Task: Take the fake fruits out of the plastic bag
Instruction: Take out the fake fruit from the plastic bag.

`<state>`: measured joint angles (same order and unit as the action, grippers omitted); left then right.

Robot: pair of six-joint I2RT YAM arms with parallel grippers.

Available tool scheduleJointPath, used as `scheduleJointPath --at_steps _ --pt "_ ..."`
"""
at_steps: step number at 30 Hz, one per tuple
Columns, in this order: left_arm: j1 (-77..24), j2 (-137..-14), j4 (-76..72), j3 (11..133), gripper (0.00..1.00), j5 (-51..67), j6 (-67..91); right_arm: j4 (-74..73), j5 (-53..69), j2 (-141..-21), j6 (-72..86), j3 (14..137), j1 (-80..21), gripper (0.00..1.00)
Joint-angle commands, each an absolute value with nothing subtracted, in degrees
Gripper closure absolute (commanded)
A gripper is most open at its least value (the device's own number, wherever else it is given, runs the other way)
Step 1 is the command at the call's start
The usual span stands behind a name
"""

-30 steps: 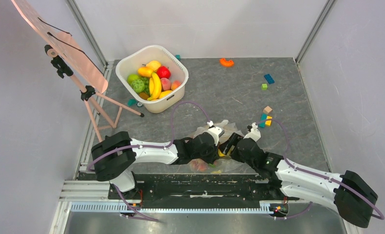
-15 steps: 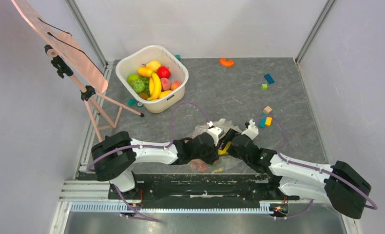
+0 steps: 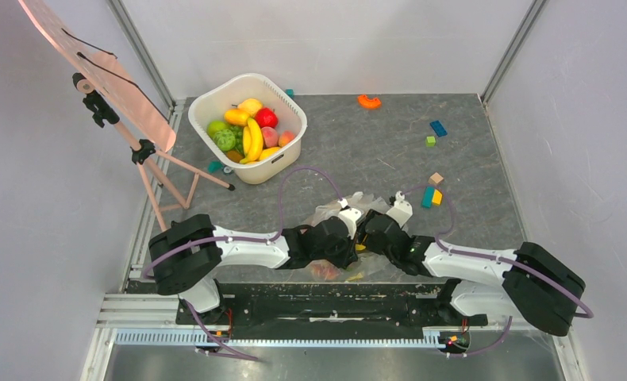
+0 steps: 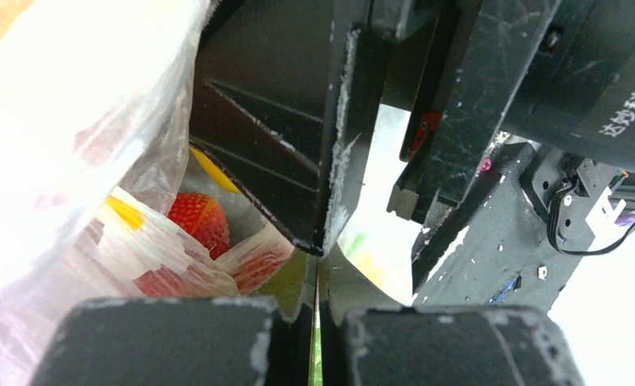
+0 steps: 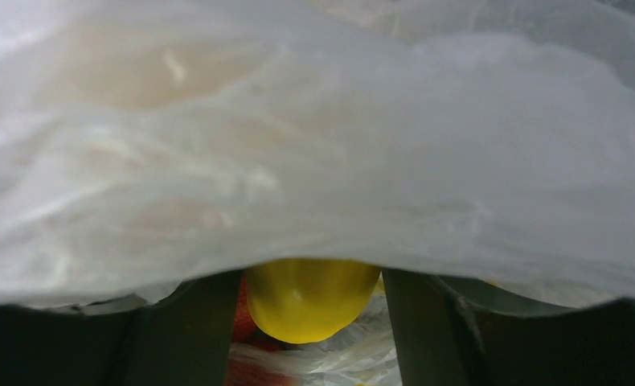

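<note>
Inside the plastic bag [image 3: 332, 213], crumpled at the near middle of the worktop [image 3: 358, 151]: a yellow fruit [image 5: 310, 297], a red fruit [image 4: 198, 225], and more colour under the film. Nothing out of the bag yet.

On either side of the yellow fruit, under a sheet of film: the fingers of the right end effector [image 3: 371, 228], spread. No telling whether already pressing on it. Barely shifted over the last second, elbow folded closer, opening narrower than half a second ago. Reads as a grasp closing on a first fruit.

At the bag's left: the left end effector [image 4: 314, 310], pressed together, apparently on a fold of film, unmoved, probably keeping the mouth up.

Beyond the bag, grey mottled worktop. Far left of the bag, a white tub [image 3: 275, 168] of other fruit and a pink stand [image 3: 104, 79]. Right of the bag, toy blocks [image 3: 432, 194]. Nearer than the bag, a metal rail [image 3: 294, 337]. All around, pale bare walls.
</note>
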<state>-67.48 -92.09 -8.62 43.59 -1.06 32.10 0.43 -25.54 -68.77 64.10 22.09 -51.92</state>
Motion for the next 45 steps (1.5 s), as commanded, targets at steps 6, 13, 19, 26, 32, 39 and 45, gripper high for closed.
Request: scheduleJointPath --at_steps 6,13,19,26,32,39,45 --pt "-67.99 -89.3 -9.5 40.38 0.98 -1.68 31.23 -4.03 -29.71 -63.73 60.11 24.06 -52.03 0.51" --pt "-67.94 -88.04 -9.23 38.24 0.98 -3.46 31.28 -8.55 -24.11 -50.71 55.14 24.52 -51.95 0.51" --pt "-68.01 -87.82 -9.16 38.28 0.98 -5.19 31.41 -12.57 -11.68 -46.15 50.88 25.14 -51.87 0.51" --pt "-67.93 -85.15 -6.33 41.09 0.98 -9.36 29.88 -19.25 2.28 -44.02 43.86 23.63 -51.86 0.48" --pt "-67.47 -84.74 -4.27 43.47 0.98 -11.37 28.64 -25.63 7.16 -39.11 40.02 25.11 -51.86 0.47" --pt "-67.35 -82.41 -3.85 43.49 0.98 -9.19 29.85 -32.81 5.87 -32.22 38.99 35.3 -51.81 0.48" --pt "-67.46 -76.9 -1.83 45.78 0.9 -5.64 29.66 -33.41 1.38 -32.75 37.5 45.6 -51.86 0.49"
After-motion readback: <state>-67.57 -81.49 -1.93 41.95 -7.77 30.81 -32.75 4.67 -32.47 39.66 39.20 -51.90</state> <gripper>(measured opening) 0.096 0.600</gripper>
